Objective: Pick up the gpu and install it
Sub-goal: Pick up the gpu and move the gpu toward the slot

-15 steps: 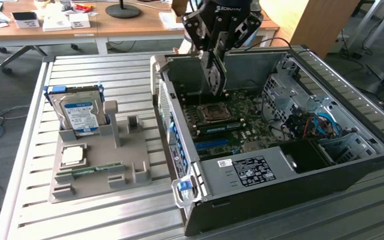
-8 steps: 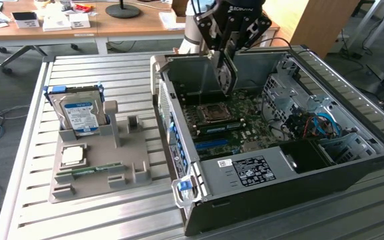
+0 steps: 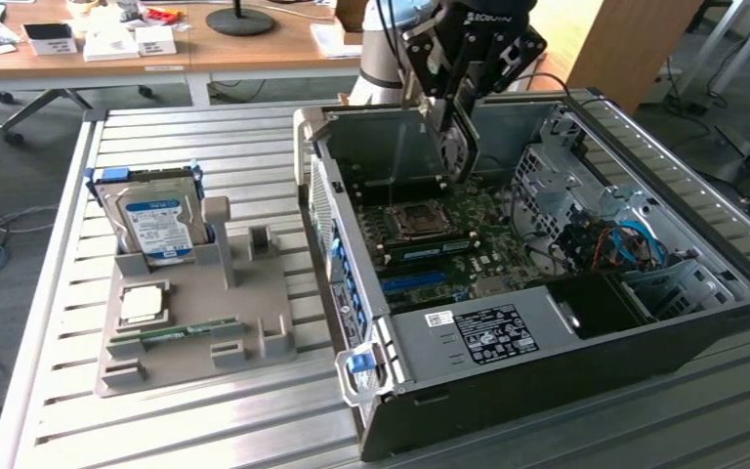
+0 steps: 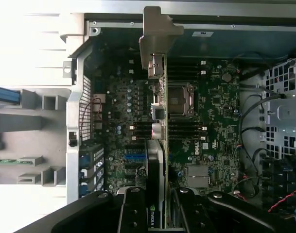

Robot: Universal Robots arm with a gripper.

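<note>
Overall light: bright, even room light in the exterior view, with soft, faint shadows on the table (image 3: 219, 137).
Glare: in the wrist view the table burns out to plain white beside the computer case (image 4: 75, 121); in the exterior view its metal slats gleam.
Shadow: the case interior is dim, and the motherboard (image 4: 211, 121) reads dark green with its detail still legible.
Highlights: the pale bracket end of the gpu (image 4: 155, 160) catches the light.
Focus: the gripper (image 4: 160, 212) sits dark and soft in the near foreground, while the board beyond is crisper.
</note>
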